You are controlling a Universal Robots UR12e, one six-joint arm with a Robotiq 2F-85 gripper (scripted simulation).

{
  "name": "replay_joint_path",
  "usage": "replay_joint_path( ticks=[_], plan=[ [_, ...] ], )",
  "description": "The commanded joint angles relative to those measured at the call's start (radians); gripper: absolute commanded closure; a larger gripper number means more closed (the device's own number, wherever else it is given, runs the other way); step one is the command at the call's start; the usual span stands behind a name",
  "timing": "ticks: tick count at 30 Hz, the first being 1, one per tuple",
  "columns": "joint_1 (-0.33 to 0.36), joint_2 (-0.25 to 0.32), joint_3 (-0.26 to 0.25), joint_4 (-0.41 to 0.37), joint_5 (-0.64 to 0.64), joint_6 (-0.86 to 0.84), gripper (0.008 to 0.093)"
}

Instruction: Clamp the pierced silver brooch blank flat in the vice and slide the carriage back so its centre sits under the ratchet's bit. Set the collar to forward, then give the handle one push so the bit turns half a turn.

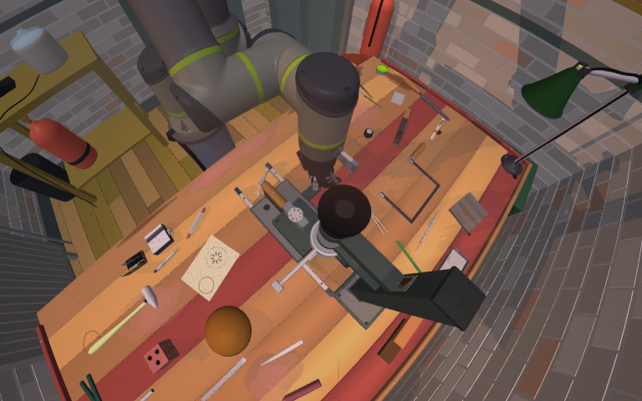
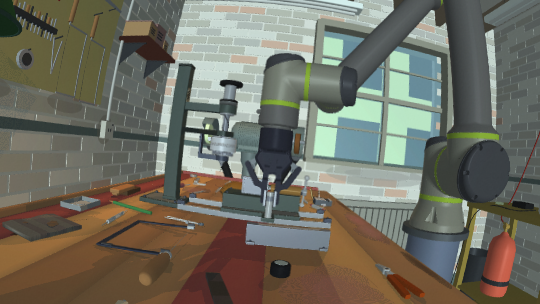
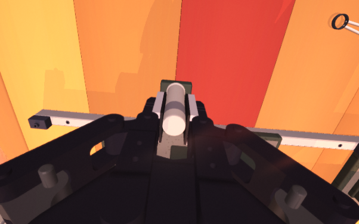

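The pierced silver brooch blank [image 1: 297, 215] lies flat in the vice on the green carriage [image 1: 284, 222], to the left of the ratchet's black knob [image 1: 344, 211] and collar [image 1: 323, 241]. My gripper [image 3: 174, 119] is at the carriage's end, its two fingers closed on either side of a pale upright cylindrical handle [image 3: 174, 113], [image 2: 269, 202]. A smooth rail [image 3: 298, 138] runs crosswise beneath. The ratchet's bit [image 2: 223, 161] hangs from the green column stand [image 2: 176, 135]. The vice's wooden handle [image 1: 274, 195] lies beside the blank.
Behind the work stand a brick wall and a window [image 2: 380, 105]. The bench carries a saw frame [image 1: 416, 189], an orange ball [image 1: 227, 330], a hammer [image 1: 124, 319], a paper sheet [image 1: 211, 266], a red die [image 1: 161, 355] and a green lamp [image 1: 554, 92].
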Motion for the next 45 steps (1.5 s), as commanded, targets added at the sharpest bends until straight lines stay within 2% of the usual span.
replay_joint_path(
  ticks=[1, 45],
  plan=[
    [0.0, 0.0, -0.003, -0.002, 0.0, 0.0, 0.0934],
    [0.003, 0.022, -0.028, 0.001, 0.0, 0.003, 0.0934]
  ],
)
